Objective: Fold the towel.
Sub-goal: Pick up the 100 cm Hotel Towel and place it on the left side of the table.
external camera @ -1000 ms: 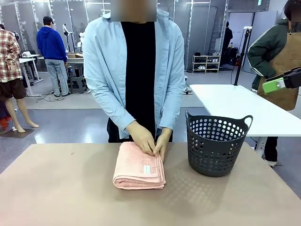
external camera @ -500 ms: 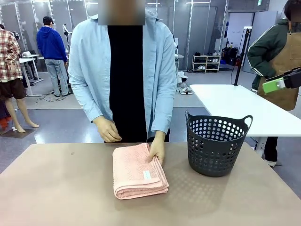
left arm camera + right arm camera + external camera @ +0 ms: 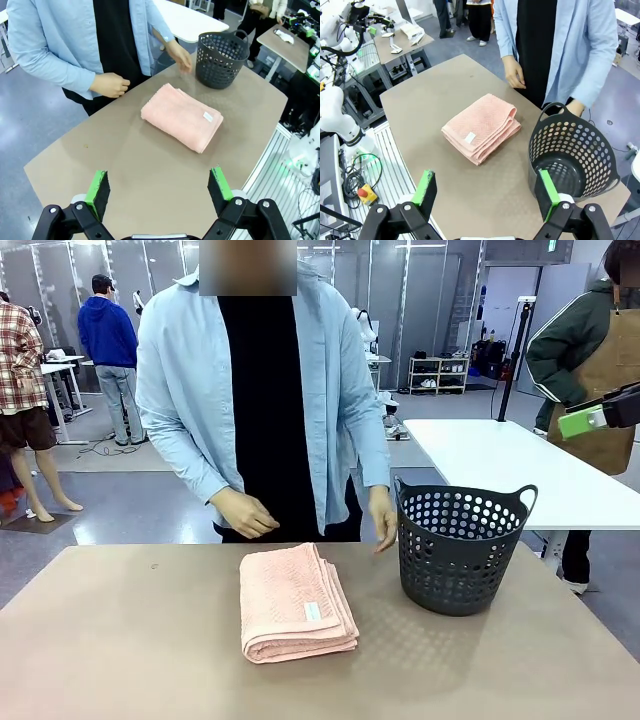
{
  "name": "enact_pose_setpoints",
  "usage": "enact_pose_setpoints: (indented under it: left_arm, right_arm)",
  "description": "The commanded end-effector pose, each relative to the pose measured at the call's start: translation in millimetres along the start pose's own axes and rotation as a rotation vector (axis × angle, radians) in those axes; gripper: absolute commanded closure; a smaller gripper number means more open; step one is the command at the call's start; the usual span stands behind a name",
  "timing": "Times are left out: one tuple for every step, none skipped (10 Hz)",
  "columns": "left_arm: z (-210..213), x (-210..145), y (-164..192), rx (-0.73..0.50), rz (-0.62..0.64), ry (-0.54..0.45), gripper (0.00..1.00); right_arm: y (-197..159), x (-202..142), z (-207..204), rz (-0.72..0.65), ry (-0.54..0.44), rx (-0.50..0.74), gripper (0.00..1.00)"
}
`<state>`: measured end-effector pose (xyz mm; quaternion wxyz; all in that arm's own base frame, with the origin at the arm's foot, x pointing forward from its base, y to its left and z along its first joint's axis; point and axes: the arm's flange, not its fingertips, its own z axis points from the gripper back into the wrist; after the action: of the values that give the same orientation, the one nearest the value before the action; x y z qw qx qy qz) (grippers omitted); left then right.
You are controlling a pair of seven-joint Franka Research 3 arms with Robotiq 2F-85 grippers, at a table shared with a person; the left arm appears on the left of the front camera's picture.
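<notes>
Well beyond the wide-open left gripper (image 3: 159,186) and right gripper (image 3: 487,189), the towel (image 3: 296,602) lies folded on the desk (image 3: 120,640), apparently finished.

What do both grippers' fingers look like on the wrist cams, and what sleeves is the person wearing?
The left gripper and right gripper each have a black linkage frame with round pivot joints and two fingers faced with bright green pads. The person wears long light-blue shirt sleeves, open over a black top.
</notes>
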<state>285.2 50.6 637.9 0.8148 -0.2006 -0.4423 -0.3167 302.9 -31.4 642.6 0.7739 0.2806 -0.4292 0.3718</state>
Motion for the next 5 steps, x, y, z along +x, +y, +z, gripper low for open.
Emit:
enact_pose_setpoints:
  left_arm:
    - [2, 2, 1, 0.003, -0.006, 0.008, 0.0]
    - [2, 2, 1, 0.003, -0.006, 0.008, 0.0]
    - [0, 0, 0, 0.0, 0.0, 0.0, 0.0]
    - [-7, 9, -2, -0.092, 0.018, -0.009, 0.0]
    - [-27, 18, 4, -0.116, 0.086, 0.009, 0.0]
  right_arm:
    - [-1, 1, 0, 0.0, 0.0, 0.0, 0.01]
    - [-1, 1, 0, 0.0, 0.0, 0.0, 0.01]
    - [-1, 1, 0, 0.0, 0.0, 0.0, 0.01]
    - [-1, 1, 0, 0.0, 0.0, 0.0, 0.01]
    - [-1, 1, 0, 0.0, 0.0, 0.0, 0.01]
